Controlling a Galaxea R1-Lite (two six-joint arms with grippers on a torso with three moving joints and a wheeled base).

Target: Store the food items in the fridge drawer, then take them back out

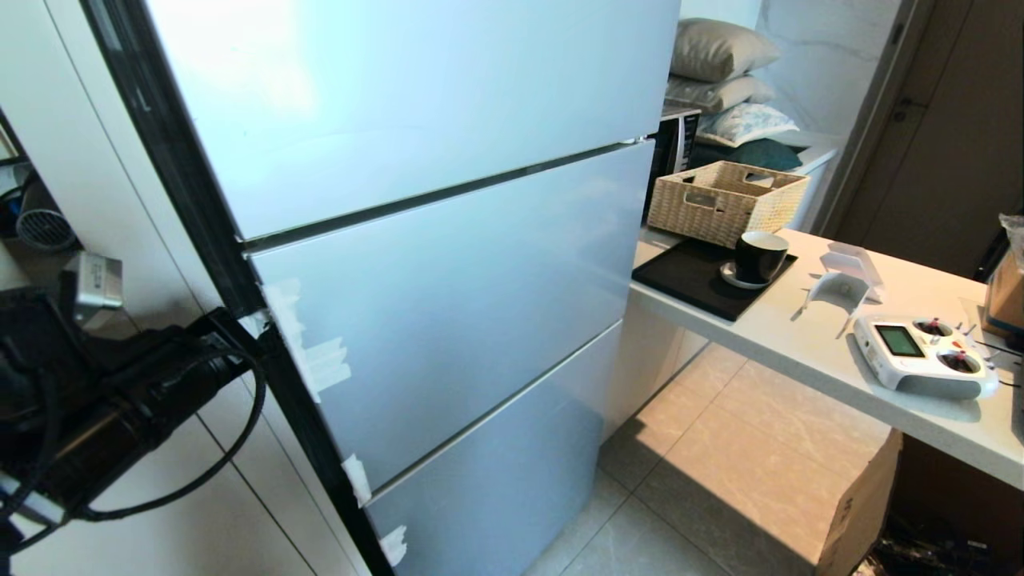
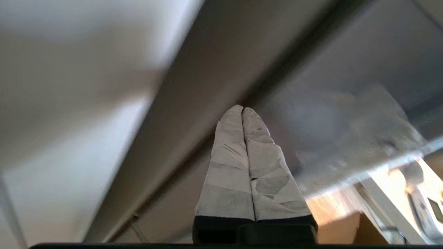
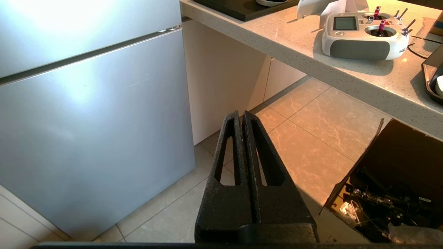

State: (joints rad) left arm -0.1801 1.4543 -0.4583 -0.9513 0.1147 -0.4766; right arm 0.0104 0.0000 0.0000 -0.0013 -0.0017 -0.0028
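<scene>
The silver-blue fridge [image 1: 448, 264] stands closed with white tape at its left edge, no drawer or fruit showing, while the left gripper [image 2: 243, 110], fingers clenched and empty, points at that edge and the right gripper [image 3: 241, 116] hangs clenched beside the fridge.

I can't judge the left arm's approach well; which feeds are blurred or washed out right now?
Left wrist view: motion-smeared, only the taped left tool, shut, is crisp against the fridge edge. Head view: sharp, with bright glare on the top fridge door. Right wrist view: sharp, glare on the fridge panel, warm sun patch on the floor tiles.
</scene>
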